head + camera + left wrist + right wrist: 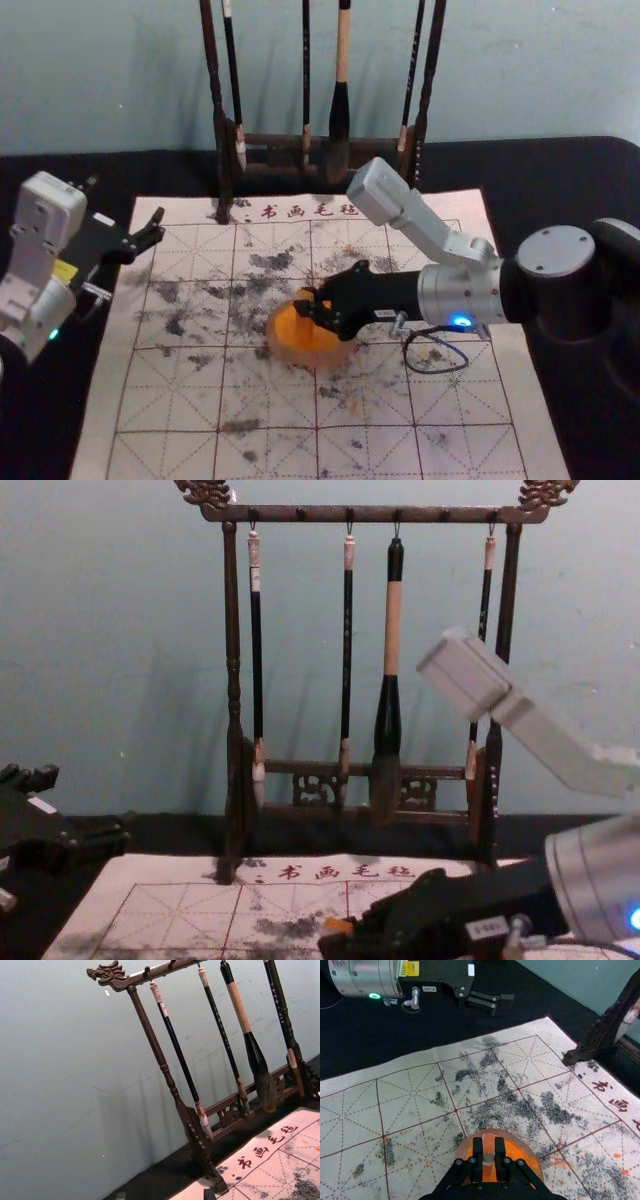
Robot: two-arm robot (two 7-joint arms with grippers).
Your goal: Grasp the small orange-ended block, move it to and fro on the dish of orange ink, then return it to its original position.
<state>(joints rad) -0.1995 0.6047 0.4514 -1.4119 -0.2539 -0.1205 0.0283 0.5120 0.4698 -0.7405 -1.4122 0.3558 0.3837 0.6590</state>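
In the head view my right gripper [308,302] reaches over the round dish of orange ink [283,340]. Seen from the right wrist, the gripper [489,1154] is shut on the small block [488,1143], whose upper end is orange; the dish [532,1162] lies around and below it. Whether the block's lower end touches the ink cannot be told. The block's orange top [338,924] pokes up beside the gripper in the chest view. My left gripper [153,229] is parked open and empty at the mat's left edge; its fingertips [209,1194] stand apart at the bottom of the left wrist view.
A dark wooden rack [232,680] with several hanging brushes stands behind the mat. The white gridded mat [270,450] bears dark ink smudges and a few orange spots. Black cloth [560,180] covers the table around it, and a wall rises behind.
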